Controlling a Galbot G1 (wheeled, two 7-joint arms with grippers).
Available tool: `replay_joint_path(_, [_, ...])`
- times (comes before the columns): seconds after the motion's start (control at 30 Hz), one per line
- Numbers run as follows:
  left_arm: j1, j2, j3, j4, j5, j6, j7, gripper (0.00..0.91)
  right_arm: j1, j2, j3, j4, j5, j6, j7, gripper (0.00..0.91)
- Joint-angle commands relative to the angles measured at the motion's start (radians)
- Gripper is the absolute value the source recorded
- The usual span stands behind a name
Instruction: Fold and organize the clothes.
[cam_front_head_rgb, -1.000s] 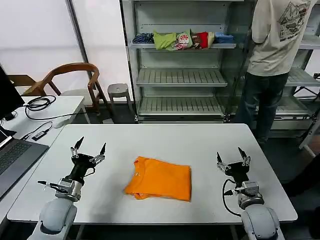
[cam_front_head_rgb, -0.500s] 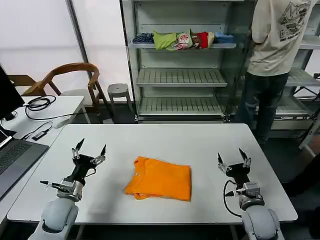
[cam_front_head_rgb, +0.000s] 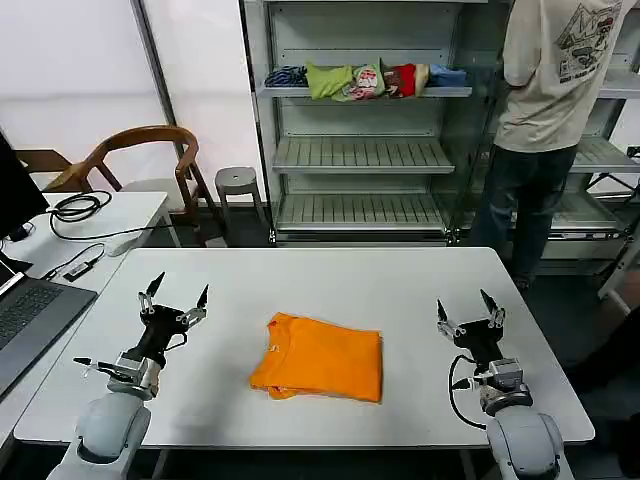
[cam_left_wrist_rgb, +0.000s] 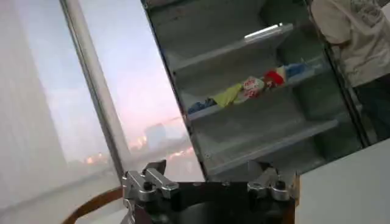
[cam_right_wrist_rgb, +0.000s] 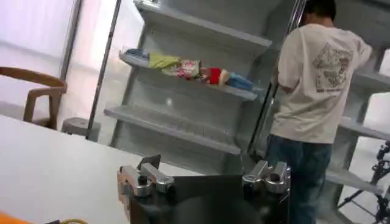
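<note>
Orange T-shirt (cam_front_head_rgb: 319, 358) lies folded flat on white surface (cam_front_head_rgb: 400, 290), btwn the two claws, well apart from each. Left claw (cam_front_head_rgb: 174, 292) raised, fingers spread apart, nothing held. Right claw (cam_front_head_rgb: 470, 306) likewise: up, apart, empty.

Place: a robotics lab or test room, set up like a shop corner.
Shelving: grey metal retail racks (cam_front_head_rgb: 360, 150), one shelf holding folded garments (cam_front_head_rgb: 365, 80).
Work surface: plain white bench (cam_front_head_rgb: 330, 280).
Side desk: laptop (cam_front_head_rgb: 30, 320) and loose cables (cam_front_head_rgb: 80, 208).
Seating: wooden chair (cam_front_head_rgb: 140, 160) and small stool (cam_front_head_rgb: 237, 182).
Walls: white panelled.
</note>
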Motion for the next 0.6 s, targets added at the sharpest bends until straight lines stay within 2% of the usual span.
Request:
replay_joint_path(0.03, [0.042,-0.002,-0.006,-0.044,0.009,-0.007,0.001,0.907,-0.029,0.0,-0.001,0.032,-0.009,0.002,-0.006,0.907])
replay_joint_path(0.2, [0.057,-0.013,-0.007,-0.057,0.01,-0.022,0.003,0.907,-0.048,-0.002,0.008,0.049,-0.009,0.006,0.0,0.907])
replay_joint_path(0.3, [0.06,-0.014,0.001,-0.041,0.01,-0.081,0.002,0.907,-0.062,-0.004,0.017,0.056,-0.007,0.01,0.002,0.907])
replay_joint_path(0.6, [0.066,-0.022,0.017,-0.066,0.006,-0.031,-0.027,0.907,-0.077,-0.004,0.032,0.055,0.008,0.012,-0.001,0.907])
